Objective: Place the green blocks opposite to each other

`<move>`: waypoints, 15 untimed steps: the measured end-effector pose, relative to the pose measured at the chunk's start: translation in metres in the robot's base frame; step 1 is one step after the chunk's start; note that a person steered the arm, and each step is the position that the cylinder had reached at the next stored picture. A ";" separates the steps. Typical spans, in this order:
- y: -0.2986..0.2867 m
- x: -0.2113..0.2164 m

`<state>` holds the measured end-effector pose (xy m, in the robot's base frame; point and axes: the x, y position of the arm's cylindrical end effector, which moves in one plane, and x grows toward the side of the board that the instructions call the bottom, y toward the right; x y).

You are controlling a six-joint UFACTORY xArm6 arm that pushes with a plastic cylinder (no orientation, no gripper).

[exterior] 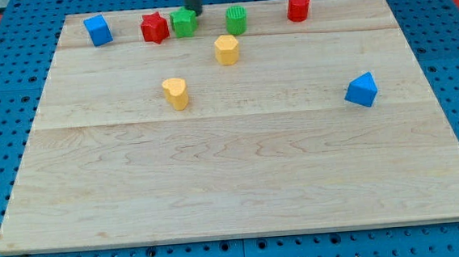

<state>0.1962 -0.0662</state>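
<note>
Up at the view's top edge, my tip (194, 12) is seen at the lower end of the dark rod; no claw is fitted, so nothing is opened, closed or gripped. My tip is set just behind the green star block (183, 22), at its upper right corner, and whether it touches the block cannot be told. Just to the left of that block, nearly touching it, the red star block (154, 27) is found. To the right, a small gap apart, the green cylinder block (236, 20) stands upright. Just below it, the yellow hexagonal block (226, 49) is placed. Farther right along the top row, the red cylinder block (298, 7) is seen. At the top left corner the blue cube block (98, 30) is set. Lower and left of centre lies the yellow rounded block (175, 92), and well apart at the right the blue wedge block (361, 90). All are borne by the wooden board (241, 184).
</note>
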 end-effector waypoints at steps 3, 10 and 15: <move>0.102 0.033; 0.166 0.095; 0.017 -0.002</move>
<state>0.1939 -0.0490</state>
